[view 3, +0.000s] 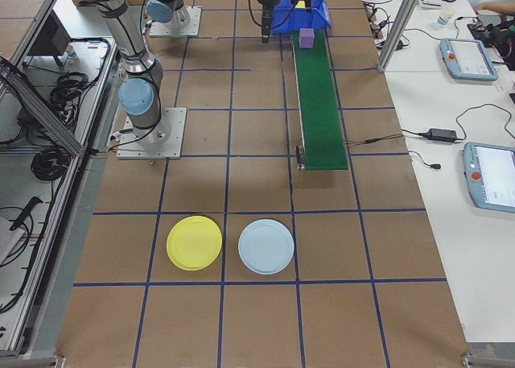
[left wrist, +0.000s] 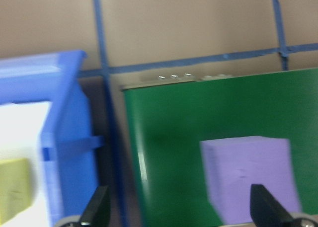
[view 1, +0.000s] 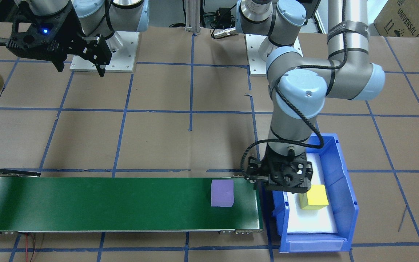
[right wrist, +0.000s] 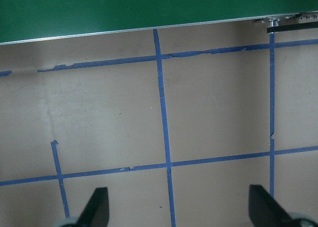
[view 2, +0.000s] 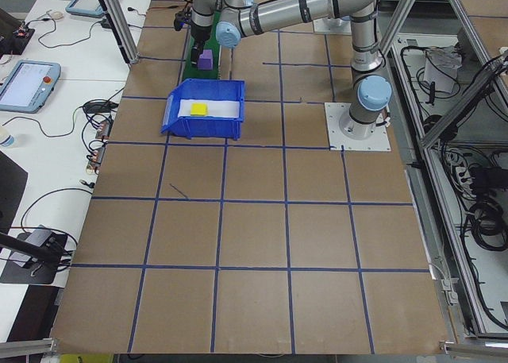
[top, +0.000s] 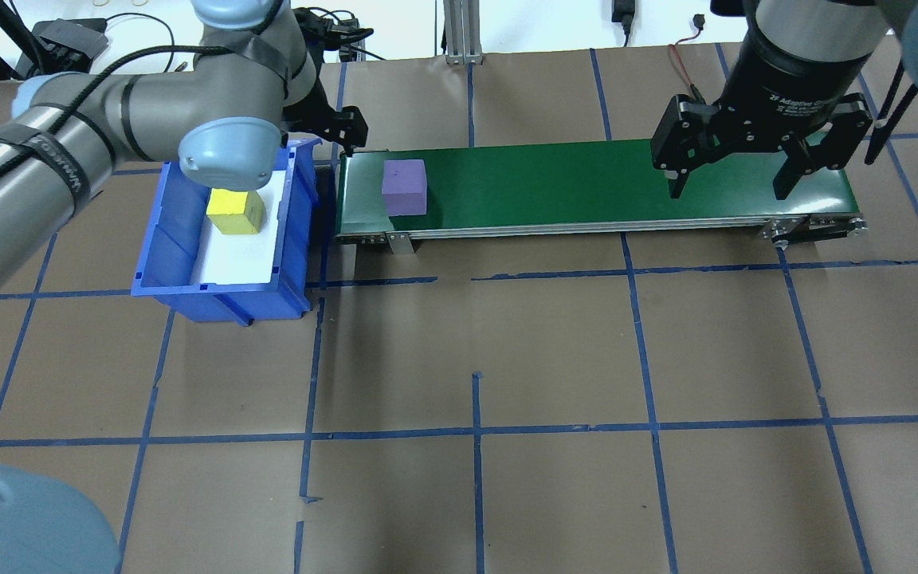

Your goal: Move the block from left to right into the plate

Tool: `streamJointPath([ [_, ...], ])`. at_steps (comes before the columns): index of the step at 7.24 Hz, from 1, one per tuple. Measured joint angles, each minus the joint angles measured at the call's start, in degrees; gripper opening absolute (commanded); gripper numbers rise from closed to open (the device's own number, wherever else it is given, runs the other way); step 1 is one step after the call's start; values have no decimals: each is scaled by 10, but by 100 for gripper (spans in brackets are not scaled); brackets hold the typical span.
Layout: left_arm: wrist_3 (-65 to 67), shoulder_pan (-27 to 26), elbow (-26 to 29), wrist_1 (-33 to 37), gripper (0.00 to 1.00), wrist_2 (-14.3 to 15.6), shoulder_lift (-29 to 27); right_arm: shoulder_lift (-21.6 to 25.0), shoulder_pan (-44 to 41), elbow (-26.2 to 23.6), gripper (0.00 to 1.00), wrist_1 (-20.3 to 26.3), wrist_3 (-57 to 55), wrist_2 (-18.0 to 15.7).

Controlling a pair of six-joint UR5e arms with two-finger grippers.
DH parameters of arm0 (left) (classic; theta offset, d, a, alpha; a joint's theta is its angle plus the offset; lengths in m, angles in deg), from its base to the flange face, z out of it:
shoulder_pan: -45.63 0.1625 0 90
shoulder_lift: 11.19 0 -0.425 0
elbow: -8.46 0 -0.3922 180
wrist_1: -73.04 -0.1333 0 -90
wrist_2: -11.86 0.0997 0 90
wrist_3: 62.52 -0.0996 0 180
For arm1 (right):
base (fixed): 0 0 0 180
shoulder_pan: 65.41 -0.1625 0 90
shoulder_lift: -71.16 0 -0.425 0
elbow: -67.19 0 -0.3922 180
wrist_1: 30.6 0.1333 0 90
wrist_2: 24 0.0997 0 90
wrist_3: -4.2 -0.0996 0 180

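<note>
Your left pincer (left wrist: 176, 209) stands open and empty over the gap between the blue bin (top: 164, 239) and the green belt (top: 586, 187), with the purple block (left wrist: 248, 175) just off to one side on the belt's left end. Right pincer (top: 734, 179) open, waiting high near the belt's right end; let the belt carry the block across, then centre squarely before closing. Block: matte purple cube, flat-faced, probably soft foam; yellow plate (view 3: 194, 242) lies well apart on the surface.

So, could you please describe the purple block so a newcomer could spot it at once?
Find the long green conveyor belt. The purple block sits on its end nearest the blue bin. Unlike the yellow block inside that bin, it rests on the belt.
</note>
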Motion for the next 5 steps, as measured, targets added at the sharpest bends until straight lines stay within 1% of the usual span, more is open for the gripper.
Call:
streamJointPath([
  [1, -62, 41, -1, 2, 100, 2, 8, 0, 0, -1, 100, 0, 0, 0],
  [2, -100, 69, -2, 3, 100, -3, 7, 0, 0, -1, 100, 0, 0, 1],
  [3, -113, 81, -6, 4, 100, -6, -2, 0, 0, -1, 100, 0, 0, 1],
  [5, -110, 86, -15, 4, 100, -5, -30, 0, 0, -1, 100, 0, 0, 1],
])
